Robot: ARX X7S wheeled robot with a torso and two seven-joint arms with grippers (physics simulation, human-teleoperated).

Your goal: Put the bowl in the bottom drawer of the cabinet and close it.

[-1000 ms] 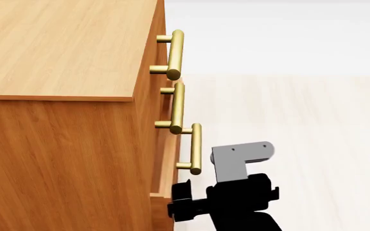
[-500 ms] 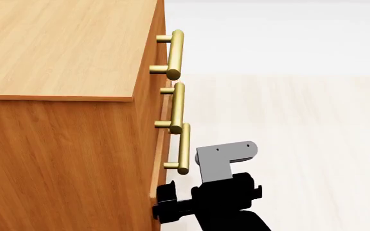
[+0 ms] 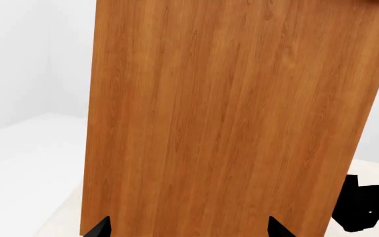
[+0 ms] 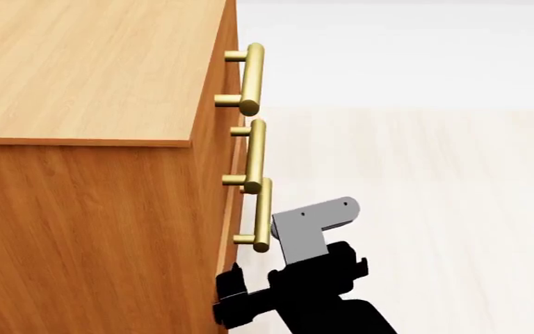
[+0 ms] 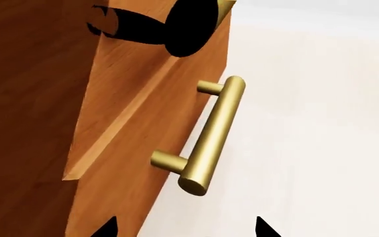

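Observation:
The honey-brown cabinet (image 4: 91, 139) fills the left of the head view, with three brass bar handles on its front. The bottom drawer (image 5: 133, 143) stands out only a little from the cabinet front, and its handle (image 4: 262, 212) lines up almost under the two above. My right gripper (image 4: 228, 296) is open, its black fingertips against the drawer front below the handle; nothing is between them (image 5: 186, 229). My left gripper (image 3: 187, 229) is open too, facing the cabinet's plain side wall (image 3: 229, 113). The bowl is out of view.
Pale wood-look floor (image 4: 434, 209) stretches to the right of the cabinet, with a white wall behind. In the left wrist view, a black arm part (image 3: 370, 207) shows past the cabinet's edge. A higher drawer's handle, dark with shadow (image 5: 186, 22), shows at the top of the right wrist view.
The bottom drawer has slid inward toward the cabinet; its handle moved left to line up with the upper ones. My right gripper moved left along with it.

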